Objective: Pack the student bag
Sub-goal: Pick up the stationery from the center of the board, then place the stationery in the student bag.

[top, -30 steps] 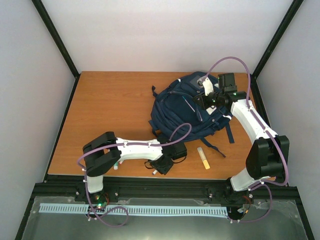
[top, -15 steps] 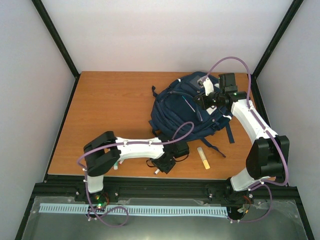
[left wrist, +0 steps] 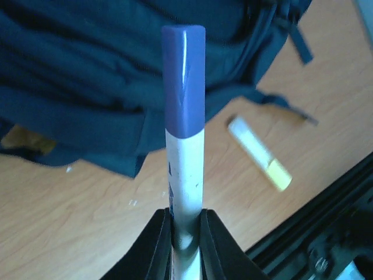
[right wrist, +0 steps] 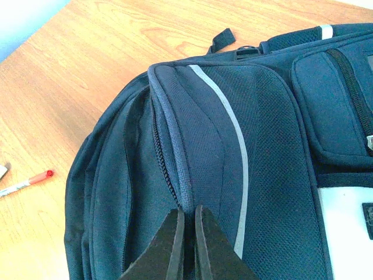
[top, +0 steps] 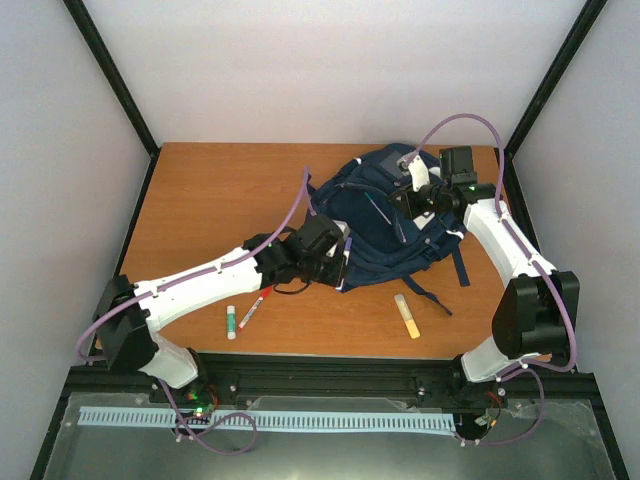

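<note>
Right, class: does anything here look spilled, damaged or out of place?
Nothing spilled or damaged. A red pen, a white tube and a yellow-capped stick lie loose on the table, outside the student bag.

The student bag [top: 385, 215] lies toward the table's [top: 200, 200] far right corner. A short stick [top: 407, 316] lies before it by the near edge. A pen [top: 255, 307] and maybe a glue stick [top: 232, 320] lie further left.

A high camera looks down over the whole table [top: 200, 200]; both wrist cameras sit close to the student bag [top: 375, 215], seen in all three.
</note>
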Controlling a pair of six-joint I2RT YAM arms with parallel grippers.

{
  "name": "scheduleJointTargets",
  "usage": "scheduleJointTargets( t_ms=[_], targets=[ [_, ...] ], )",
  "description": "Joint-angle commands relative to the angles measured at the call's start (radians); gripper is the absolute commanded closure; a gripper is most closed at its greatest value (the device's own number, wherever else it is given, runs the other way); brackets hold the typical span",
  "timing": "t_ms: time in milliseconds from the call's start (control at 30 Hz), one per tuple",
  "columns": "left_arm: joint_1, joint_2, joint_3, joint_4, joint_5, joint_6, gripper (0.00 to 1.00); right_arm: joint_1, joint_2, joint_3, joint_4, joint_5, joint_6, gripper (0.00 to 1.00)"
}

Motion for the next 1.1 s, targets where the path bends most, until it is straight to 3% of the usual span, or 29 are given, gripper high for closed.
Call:
scheduleJointTargets(
  t_ms=[0, 200, 367, 533, 733, 1067],
  targets=[
    [0.056, 0.01, -0.032, 0.297, 0.059, -0.138, 0.96, -0.027, -0.038, -0.014, 0.029, -0.022, 0.015, 0.97],
    [0.129, 0.083, -0.048, 0.482, 0.011, -0.298, 0.99, -0.04, -0.048, -0.022, 0.035, -0.039, 0.021, 0.97],
    [0.176, 0.198, -0.043, 0.684, 0.069, -0.401, 0.99, -0.043, -0.051, -0.024, 0.038, -0.044, 0.024, 0.97],
    [0.204, 0.35, 0.049, 0.769, 0.129, -0.516, 0.99, -0.043, -0.046, -0.032, 0.045, -0.061, 0.032, 0.97],
    [0.205, 0.465, 0.125, 0.862, 0.103, -0.598, 0.99, -0.047, -0.049, -0.03, 0.045, -0.058, 0.025, 0.97],
    [0.219, 0.616, 0.268, 0.858, 0.069, -0.687, 0.99, -0.058, -0.049, -0.032, 0.043, -0.07, 0.025, 0.97]
  ],
)
